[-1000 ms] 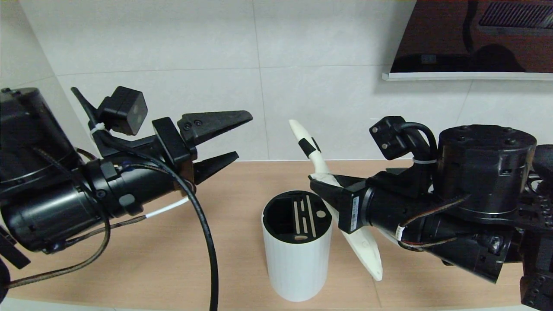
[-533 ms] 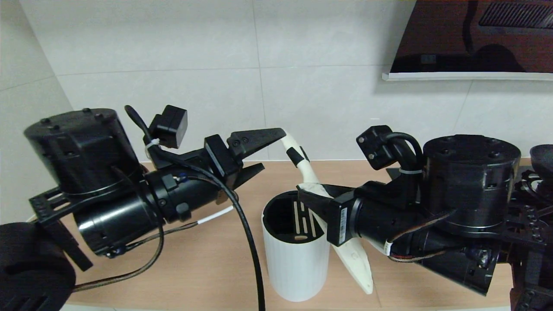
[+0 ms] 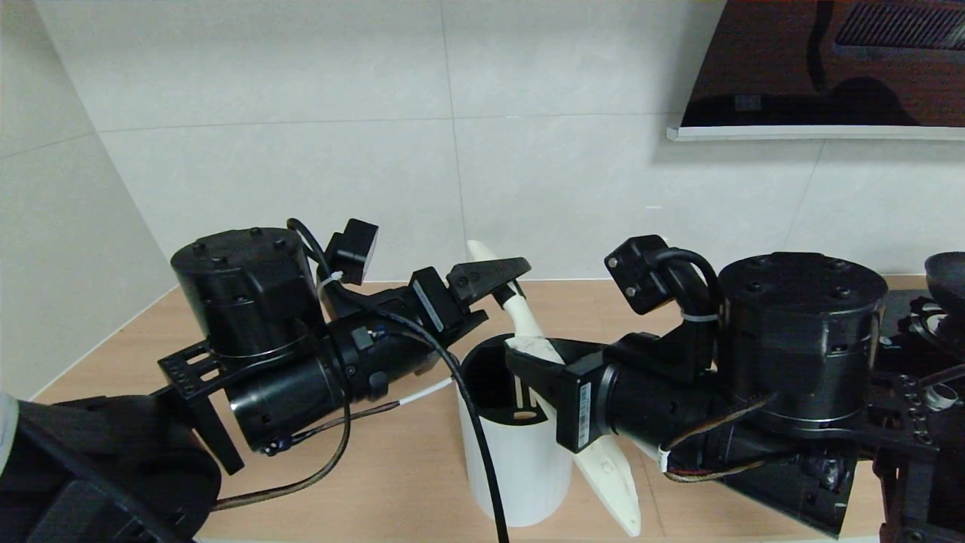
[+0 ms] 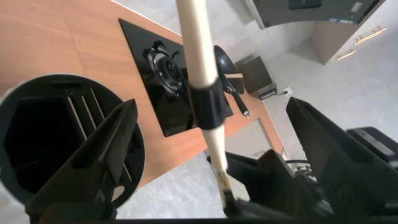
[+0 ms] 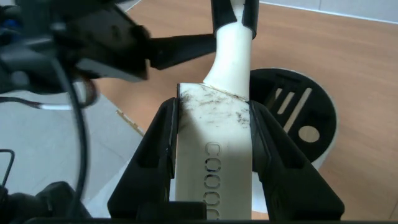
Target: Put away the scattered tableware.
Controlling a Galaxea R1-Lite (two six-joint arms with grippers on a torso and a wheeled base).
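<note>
A white spatula [image 3: 614, 483] with a black band on its handle hangs tilted over the counter, blade down beside the white cylindrical holder [image 3: 520, 467]. My right gripper [image 3: 539, 354] is shut on the spatula at the neck above the blade [image 5: 217, 155]. The holder's black slotted top [image 5: 298, 112] lies just behind the handle. My left gripper [image 3: 501, 290] stands open, one finger on each side of the spatula handle [image 4: 196, 62] near the black band, not touching it.
A black cooktop [image 4: 161, 68] is set into the wooden counter to the right. A dark range hood [image 3: 822, 68] hangs at the upper right. The tiled wall [image 3: 301, 151] runs close behind the holder.
My left arm has swung right until its open fingers straddle the spatula handle. My right gripper has carried the spatula left and lower, closer to the holder.
</note>
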